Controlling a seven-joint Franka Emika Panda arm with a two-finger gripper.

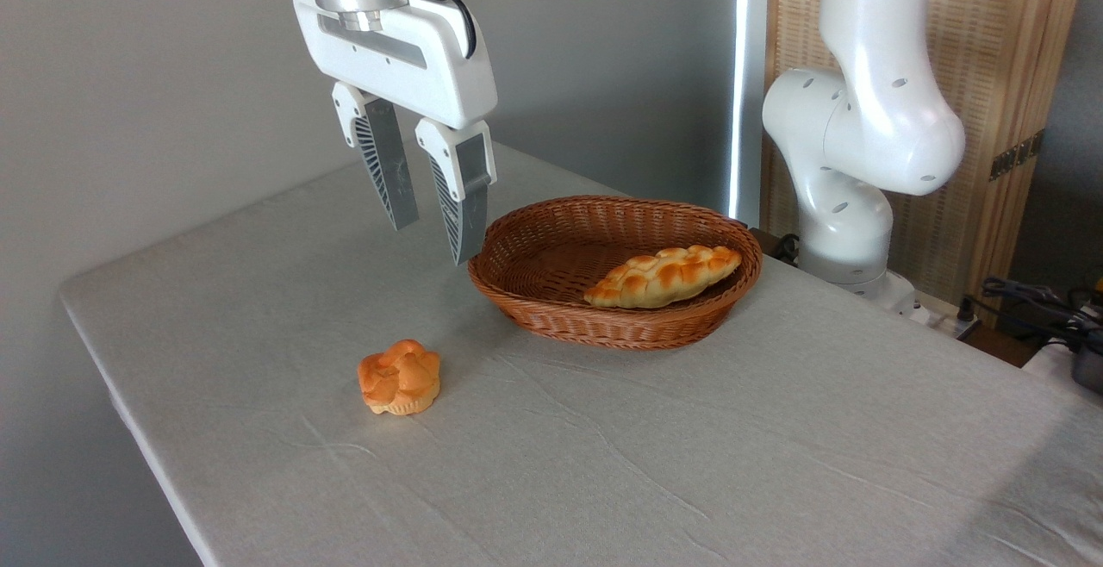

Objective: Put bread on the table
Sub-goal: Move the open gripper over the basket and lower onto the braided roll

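Up front, the round bun (399,377) sits alone on the tabletop (775,446), left of the basket (551,308). The bread (663,276) lies inside that basket, long axis running left-low to right-high. The tool (431,222), released and empty, hangs above the table, left of the basket; the bread's underside is hidden.

Woven wicker basket (551,308), wrinkled cloth table (775,464)
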